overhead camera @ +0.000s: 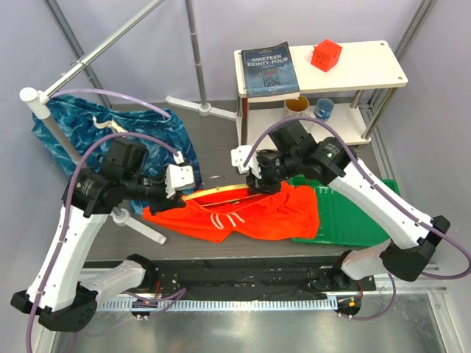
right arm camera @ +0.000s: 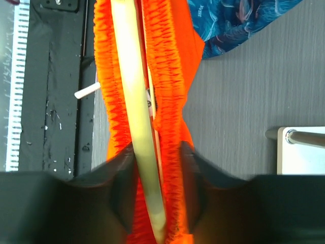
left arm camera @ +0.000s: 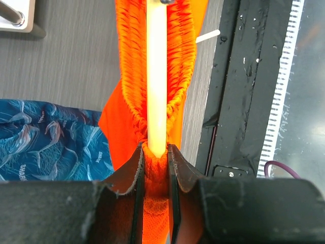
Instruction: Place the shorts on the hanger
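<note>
The orange-red shorts [overhead camera: 257, 215] lie at the table's middle with the waistband lifted and stretched between my two grippers. The yellow hanger [overhead camera: 217, 194] runs inside the waistband. My left gripper [overhead camera: 179, 193] is shut on the hanger's left end, wrapped in orange fabric. In the left wrist view the jaws [left arm camera: 156, 150] pinch the hanger [left arm camera: 156, 76] and the shorts [left arm camera: 127, 101]. My right gripper [overhead camera: 259, 188] is closing on the waistband's right end. In the right wrist view its jaws [right arm camera: 157, 150] straddle the hanger [right arm camera: 132, 101] and the bunched shorts [right arm camera: 170, 76]. The white drawstring [overhead camera: 224, 219] hangs in front.
Blue wave-patterned shorts [overhead camera: 88, 132] lie at the left behind a rack pole [overhead camera: 96, 51] with a white foot [overhead camera: 143, 229]. A green mat [overhead camera: 353, 213] lies at the right. A white shelf table [overhead camera: 368, 70] behind holds a book [overhead camera: 268, 70] and a red cube [overhead camera: 326, 54].
</note>
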